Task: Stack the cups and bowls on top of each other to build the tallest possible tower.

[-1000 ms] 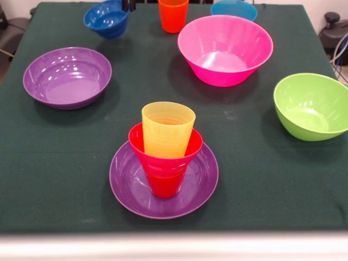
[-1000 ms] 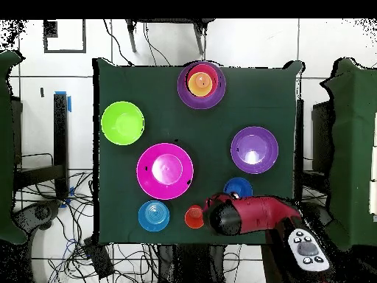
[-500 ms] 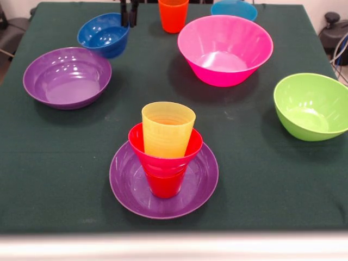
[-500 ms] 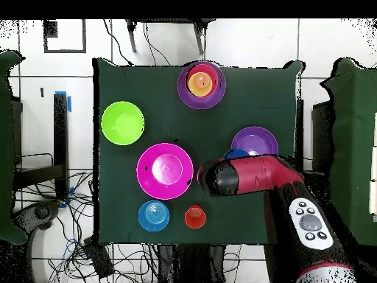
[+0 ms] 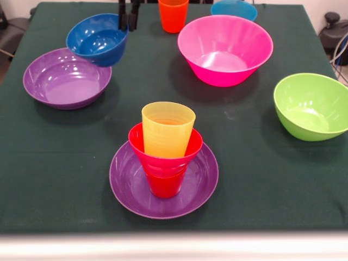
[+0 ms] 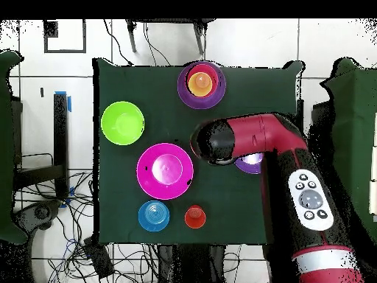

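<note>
My gripper (image 5: 128, 24) comes down at the top of the front view and is shut on the rim of the small dark blue bowl (image 5: 97, 39). It holds the bowl in the air, tilted, beside a wide purple bowl (image 5: 60, 81). The tower stands near the front edge: a shallow purple bowl (image 5: 130, 190) as base, a red cup (image 5: 164, 185), the small crimson bowl (image 5: 163, 155) and the yellow cup (image 5: 167, 130) on top. It also shows in the overhead view (image 6: 200, 82). In the overhead view the arm (image 6: 247, 140) hides the gripper and the blue bowl.
The big pink bowl (image 5: 225, 49) sits at the back centre, with the orange cup (image 5: 173, 13) and the light blue bowl (image 5: 234, 8) behind it. The lime green bowl (image 5: 312, 106) stands at the right edge. Cables lie on the floor around the table.
The gripper has carried the dark blue bowl from the table's far edge toward the middle, nearer the purple bowl and higher up. In the overhead view the arm has reached further out from the base.
</note>
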Robot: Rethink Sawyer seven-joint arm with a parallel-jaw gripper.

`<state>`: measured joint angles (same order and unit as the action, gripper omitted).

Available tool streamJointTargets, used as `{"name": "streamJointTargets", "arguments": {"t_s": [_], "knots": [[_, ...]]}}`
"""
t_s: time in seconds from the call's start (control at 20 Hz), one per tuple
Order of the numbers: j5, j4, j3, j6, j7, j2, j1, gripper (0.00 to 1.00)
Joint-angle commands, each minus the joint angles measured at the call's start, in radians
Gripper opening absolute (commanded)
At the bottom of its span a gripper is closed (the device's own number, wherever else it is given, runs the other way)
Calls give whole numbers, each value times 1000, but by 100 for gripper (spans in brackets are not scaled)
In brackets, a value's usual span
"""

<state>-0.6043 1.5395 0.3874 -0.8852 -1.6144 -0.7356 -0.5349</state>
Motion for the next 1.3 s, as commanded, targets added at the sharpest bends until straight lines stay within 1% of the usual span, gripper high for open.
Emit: {"name": "streamJointTargets", "arguments": {"t_s": [0.05, 0.2, 0.3, 0.35, 0.5, 0.6, 0.65, 0.75, 0.9, 1.0, 1.25, 1.3], "knots": [[-56, -317, 152, -185, 358, 87, 63, 0], [-49, -395, 173, -181, 334, 131, 75, 0], [-61, -441, 179, -190, 331, 153, 95, 0], [-61, -468, 178, -199, 311, 165, 108, 0], [-61, -509, 158, -165, 207, 179, 141, 0], [-65, -520, 153, -164, 202, 179, 157, 0], [-67, -546, 148, -175, 194, 182, 168, 0], [-68, -562, 136, -180, 184, 166, 182, 0], [-78, -566, 118, -196, 199, 148, 197, 0], [-91, -578, 109, -213, 228, 147, 211, 0], [-109, -567, 81, -193, 224, 149, 227, 0], [-104, -571, 83, -203, 225, 151, 227, 0]]}}
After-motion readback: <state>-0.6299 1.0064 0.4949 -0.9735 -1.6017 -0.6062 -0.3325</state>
